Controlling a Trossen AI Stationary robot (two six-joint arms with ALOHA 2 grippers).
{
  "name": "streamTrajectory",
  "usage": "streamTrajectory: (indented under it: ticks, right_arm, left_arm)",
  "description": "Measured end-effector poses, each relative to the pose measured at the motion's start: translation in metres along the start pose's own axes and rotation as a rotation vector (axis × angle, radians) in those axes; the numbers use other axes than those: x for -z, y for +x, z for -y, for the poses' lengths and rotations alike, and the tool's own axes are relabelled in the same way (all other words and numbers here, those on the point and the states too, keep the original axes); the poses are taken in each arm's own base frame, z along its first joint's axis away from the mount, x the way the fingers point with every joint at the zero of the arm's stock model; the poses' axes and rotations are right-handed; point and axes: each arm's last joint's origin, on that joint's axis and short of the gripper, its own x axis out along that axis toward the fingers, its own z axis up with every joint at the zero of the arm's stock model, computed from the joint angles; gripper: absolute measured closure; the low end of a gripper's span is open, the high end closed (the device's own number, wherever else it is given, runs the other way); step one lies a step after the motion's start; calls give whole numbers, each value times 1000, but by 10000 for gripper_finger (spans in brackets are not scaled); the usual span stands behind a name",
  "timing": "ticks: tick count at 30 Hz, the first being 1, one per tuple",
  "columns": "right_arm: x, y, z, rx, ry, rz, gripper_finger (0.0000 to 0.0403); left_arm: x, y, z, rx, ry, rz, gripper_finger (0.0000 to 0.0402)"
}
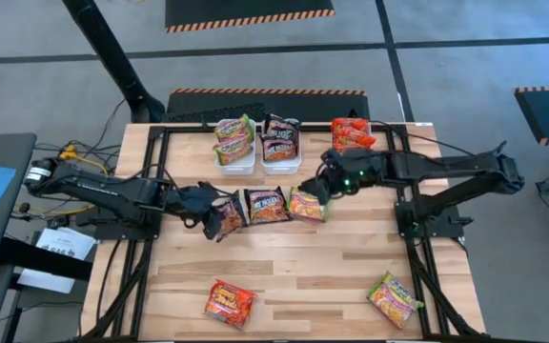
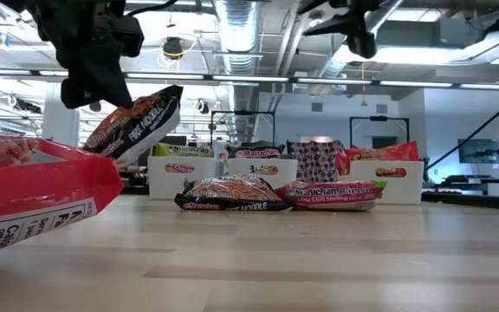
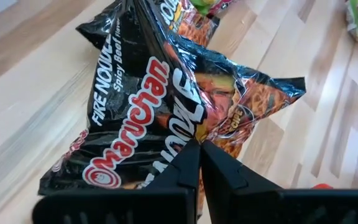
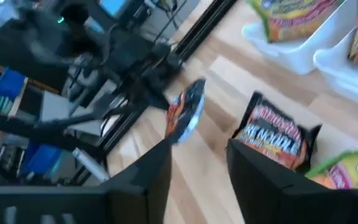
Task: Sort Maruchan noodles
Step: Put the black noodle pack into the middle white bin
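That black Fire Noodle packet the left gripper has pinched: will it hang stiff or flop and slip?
The left gripper is shut on the black packet at one edge. It hangs tilted, so it will probably droop and swing. The glossy, crinkled film looks slippery and may creep out. It seems light.

Table (image 1: 303,276): pale wood planks, black frame rails along both sides.
Trays (image 1: 279,157): three white, in a row at twelve o'clock.
Floor mat (image 1: 248,13): black with striped edge, beyond the table at twelve o'clock.
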Motion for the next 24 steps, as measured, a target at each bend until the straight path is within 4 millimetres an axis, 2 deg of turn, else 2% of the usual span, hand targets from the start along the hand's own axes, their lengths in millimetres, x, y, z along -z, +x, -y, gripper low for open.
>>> streamTrajectory:
  ticks: [4,9,12,18,24]
  right_arm:
    - [-8,14,13,32,18,2,195]
    - [-8,52,26,-12,85,-60,161]
    - [-5,76,31,-59,96,-67,160]
    - [3,117,40,-150,225,-90,171]
    - [25,154,57,-151,356,-144,175]
  left_arm:
    - [-2,1,1,-1,10,23,401]
    - [-2,0,1,-2,9,27,401]
    - [-2,0,1,-6,8,31,401]
    - [-2,0,1,-7,5,33,401]
    - [-2,0,1,-9,6,30,401]
